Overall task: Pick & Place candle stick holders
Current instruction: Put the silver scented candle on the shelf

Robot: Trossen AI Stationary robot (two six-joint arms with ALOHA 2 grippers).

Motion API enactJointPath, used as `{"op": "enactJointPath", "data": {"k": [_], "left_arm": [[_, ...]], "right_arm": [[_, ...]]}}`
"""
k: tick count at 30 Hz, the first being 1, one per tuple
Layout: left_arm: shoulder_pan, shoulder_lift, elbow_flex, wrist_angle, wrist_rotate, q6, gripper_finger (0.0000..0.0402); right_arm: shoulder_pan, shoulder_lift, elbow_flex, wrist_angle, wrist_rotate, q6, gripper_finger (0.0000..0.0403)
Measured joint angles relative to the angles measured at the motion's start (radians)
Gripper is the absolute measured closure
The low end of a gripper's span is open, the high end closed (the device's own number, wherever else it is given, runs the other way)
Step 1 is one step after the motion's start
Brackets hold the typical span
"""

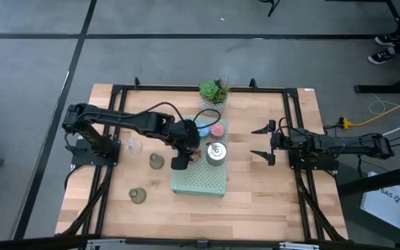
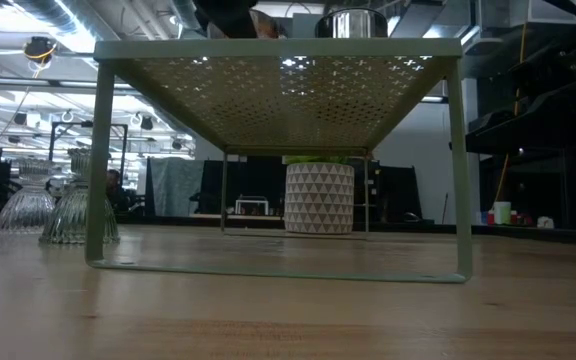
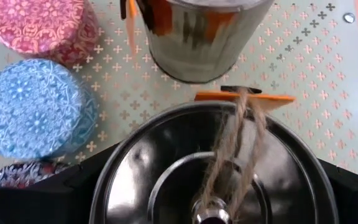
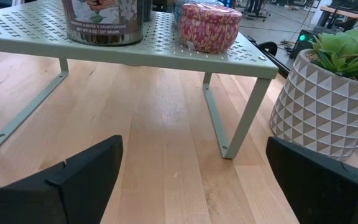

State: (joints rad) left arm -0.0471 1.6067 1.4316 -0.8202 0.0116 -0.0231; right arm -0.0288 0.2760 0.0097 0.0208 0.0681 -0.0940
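- The left gripper (image 1: pixel 180 161) sits over the green perforated shelf (image 1: pixel 200 184), near its left edge, fingers spread wide around a shiny black round thing with a twine loop, probably to set it down there.
- Pink holder (image 3: pixel 39 28) and blue holder (image 3: pixel 33 106) stand alongside it.
- The right gripper (image 1: pixel 263 143) waits with fingers apart, at the table's right side.

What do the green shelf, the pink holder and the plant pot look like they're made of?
Shelf: likely painted metal, matte pale green, thin perforated sheet on slim legs. Pink holder: probably a printed tin, patterned with a slight sheen. Plant pot: seemingly ceramic, matte white with raised triangle facets.
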Motion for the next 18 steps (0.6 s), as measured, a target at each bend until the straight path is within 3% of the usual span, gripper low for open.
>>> {"op": "enactJointPath", "data": {"k": [9, 18], "left_arm": [[0.002, 0.004, 0.0, 0.004, -0.03, -0.007, 0.0053], [0.002, 0.004, -0.001, 0.002, -0.031, -0.008, 0.0026]], "right_arm": [[0.0, 0.0, 0.0, 0.0, 0.0, 0.0, 0.0004], [0.0, 0.0, 0.0, 0.0, 0.0, 0.0, 0.0004]]}}
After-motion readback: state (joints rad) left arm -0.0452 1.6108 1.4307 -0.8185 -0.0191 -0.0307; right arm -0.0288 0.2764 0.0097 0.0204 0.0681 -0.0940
